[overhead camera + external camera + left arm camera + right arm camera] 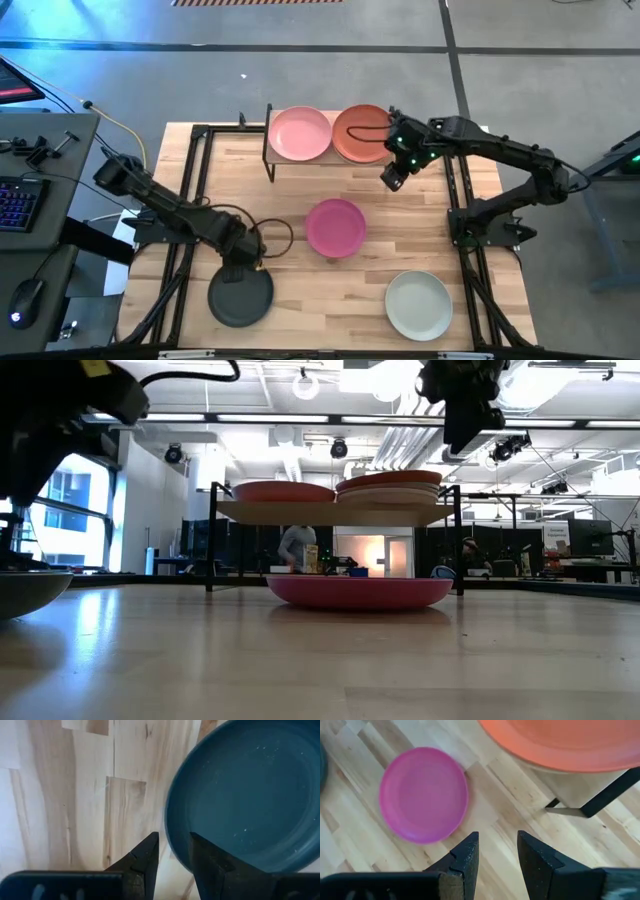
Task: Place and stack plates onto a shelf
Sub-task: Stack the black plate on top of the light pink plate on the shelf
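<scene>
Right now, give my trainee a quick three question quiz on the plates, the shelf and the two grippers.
1. True or false: the magenta plate already sits on the shelf.
2. Which plate is the left gripper closest to? A charcoal plate, B pale mint-white plate, C light pink plate.
3. Fill in: the right gripper hangs empty beside the shelf, near the ______ plate topping the right stack.

Key
1. False; it lies on the table in front of the shelf.
2. A; its open fingers hover above that plate's rim.
3. Terracotta orange.
</scene>
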Tool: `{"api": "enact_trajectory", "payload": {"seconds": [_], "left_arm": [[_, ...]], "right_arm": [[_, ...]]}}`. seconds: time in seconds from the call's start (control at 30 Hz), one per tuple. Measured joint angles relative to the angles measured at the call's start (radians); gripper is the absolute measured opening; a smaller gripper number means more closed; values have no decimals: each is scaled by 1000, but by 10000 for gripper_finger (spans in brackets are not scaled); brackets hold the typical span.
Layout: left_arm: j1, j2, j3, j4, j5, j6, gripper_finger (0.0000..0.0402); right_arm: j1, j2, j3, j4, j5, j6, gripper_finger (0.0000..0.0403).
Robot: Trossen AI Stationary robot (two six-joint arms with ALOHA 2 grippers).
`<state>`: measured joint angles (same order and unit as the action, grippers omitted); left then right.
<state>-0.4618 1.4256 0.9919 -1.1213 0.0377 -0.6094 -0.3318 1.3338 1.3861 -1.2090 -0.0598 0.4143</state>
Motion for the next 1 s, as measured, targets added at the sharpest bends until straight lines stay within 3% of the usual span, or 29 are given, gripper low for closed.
{"api": "enact_trajectory", "payload": {"seconds": [0.4,1.0], "left_arm": [[-58,1,-128,168,-14,-117,97],[-55,1,-246,287,6,-168,95]], "right_arm": [[108,0,0,-3,31,62,114],[141,0,0,-6,58,84,114]]}}
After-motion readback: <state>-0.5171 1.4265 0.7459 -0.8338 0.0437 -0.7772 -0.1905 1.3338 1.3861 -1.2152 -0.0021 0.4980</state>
